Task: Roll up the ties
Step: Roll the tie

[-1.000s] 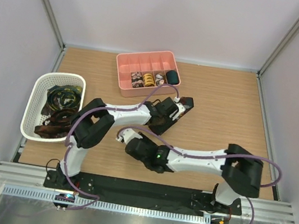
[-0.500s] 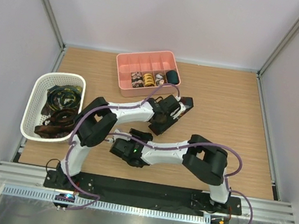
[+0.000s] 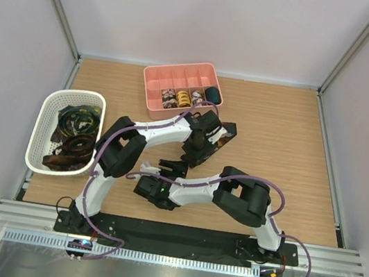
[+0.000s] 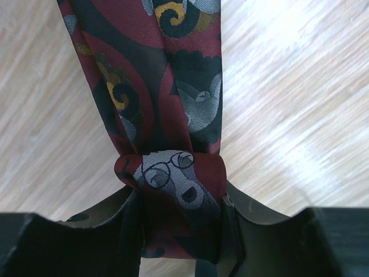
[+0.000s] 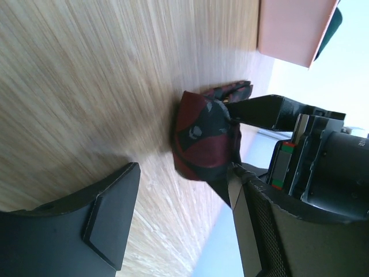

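Note:
A dark red tie (image 4: 167,86) with swirl and dog prints lies on the wooden table, running away from my left gripper (image 4: 179,202). That gripper is shut on the tie's small rolled-up end. In the top view the left gripper (image 3: 196,142) is at the table's middle, over the tie (image 3: 224,134). My right gripper (image 5: 179,213) is open and empty. It faces the rolled end (image 5: 204,138) from close by, with the roll just beyond its fingertips. In the top view the right gripper (image 3: 165,168) is just in front of the left one.
A pink divided tray (image 3: 180,78) at the back holds several coiled ties (image 3: 180,97) and a dark roll. A white mesh basket (image 3: 49,99) at the left holds loose ties (image 3: 77,128). The right arm's elbow (image 3: 245,197) is folded over the near middle.
The right arm has folded, its elbow swinging left toward the middle, while its gripper stays near the rolled end. The left gripper has stayed in place over the tie.

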Motion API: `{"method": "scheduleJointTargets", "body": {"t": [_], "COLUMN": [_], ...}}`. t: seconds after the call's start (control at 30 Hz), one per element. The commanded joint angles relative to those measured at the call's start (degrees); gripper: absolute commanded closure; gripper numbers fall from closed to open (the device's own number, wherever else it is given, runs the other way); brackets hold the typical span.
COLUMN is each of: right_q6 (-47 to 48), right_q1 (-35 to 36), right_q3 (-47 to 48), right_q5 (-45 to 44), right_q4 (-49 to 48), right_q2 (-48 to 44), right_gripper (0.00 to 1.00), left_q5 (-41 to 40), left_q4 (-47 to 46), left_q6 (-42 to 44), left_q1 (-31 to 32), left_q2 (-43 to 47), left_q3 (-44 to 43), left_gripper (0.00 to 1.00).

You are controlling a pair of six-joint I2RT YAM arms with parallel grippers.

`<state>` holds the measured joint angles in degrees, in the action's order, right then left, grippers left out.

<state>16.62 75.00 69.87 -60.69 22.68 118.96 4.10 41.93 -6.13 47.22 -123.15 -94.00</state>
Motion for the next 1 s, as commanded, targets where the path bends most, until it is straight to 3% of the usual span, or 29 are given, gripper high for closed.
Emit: {"method": "scheduleJointTargets", "body": {"t": [0.0,0.4,0.63,0.73,0.87,0.97], "right_q6": [2.2,3.0,-6.0,-9.6,-12.0,-13.1], "right_q1": [0.2,-1.3,-3.1,-3.8,-4.0,-4.0], "right_q3": [0.8,2.0,6.8,8.3,8.4,8.2], "right_q5": [-0.7,-2.9,-3.3,-3.2,-1.7,-0.8], "right_q4": [-2.6,-4.3,5.8,9.1,9.7,9.8], "right_q2": [1.4,6.2,9.4,11.4,11.4,10.2], "right_gripper": [0.3,0.29,0.37,0.46,0.75,0.83], "left_q5": [5.3,8.0,7.0,6.6,5.6,5.0], "left_q4": [11.8,13.7,13.5,13.6,13.5,13.4], "left_q6": [-1.9,-2.6,-3.2,-3.3,-3.1,-3.0], "left_q1": [-0.1,-0.3,-0.2,-0.2,-0.3,-0.3], "left_q2": [-4.9,-5.2,-5.0,-4.8,-4.6,-4.1], "left_q3": [2.9,2.4,2.6,2.8,3.1,3.2], "left_gripper": [1.0,1.0,1.0,1.0,0.99,0.98]}}
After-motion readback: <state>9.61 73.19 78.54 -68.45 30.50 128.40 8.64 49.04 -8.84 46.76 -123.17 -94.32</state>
